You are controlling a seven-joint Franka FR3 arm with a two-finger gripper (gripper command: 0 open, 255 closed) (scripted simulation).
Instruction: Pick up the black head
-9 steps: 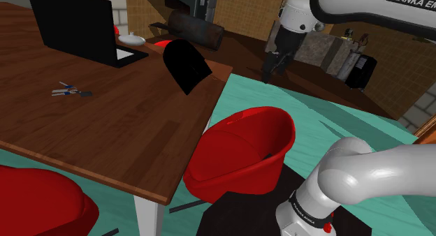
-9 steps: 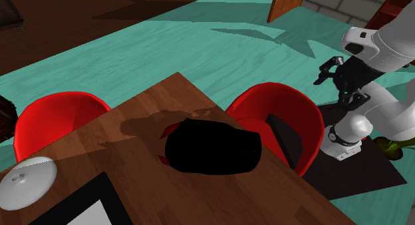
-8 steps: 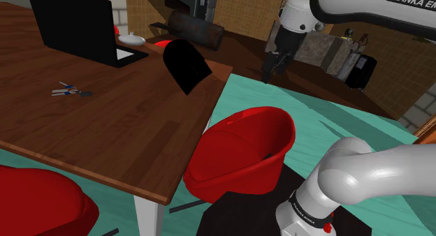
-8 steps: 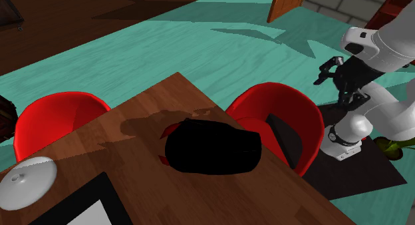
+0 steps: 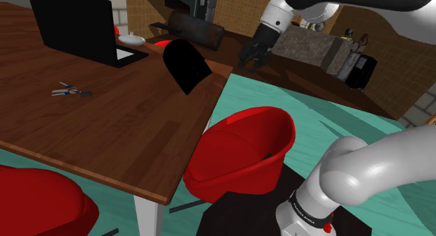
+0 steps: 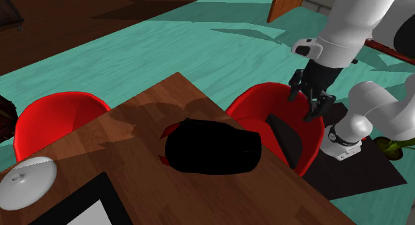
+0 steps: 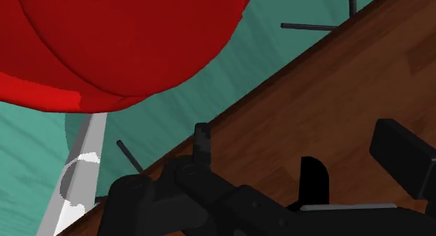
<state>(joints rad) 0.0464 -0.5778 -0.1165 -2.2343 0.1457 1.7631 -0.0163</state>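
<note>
Over the red chair (image 6: 256,107), short of the table corner: the gripper (image 5: 249,62) has swung toward the black head (image 5: 185,65).
Against half a second ago, the gripper has shifted from right of centre to the upper middle of the shoulder view. In the second exterior view it has come in from the right edge to hang above the chair's seat, its fingers spread with nothing between them. The black head has not moved. It rests on the wooden table (image 5: 126,123) near the corner, at the centre of the second exterior view and left of the gripper in the shoulder view. Gripper and head are still apart, so I judge this to be the approach under way, with the reach over the table edge, the descent and the closing still to come.
</note>
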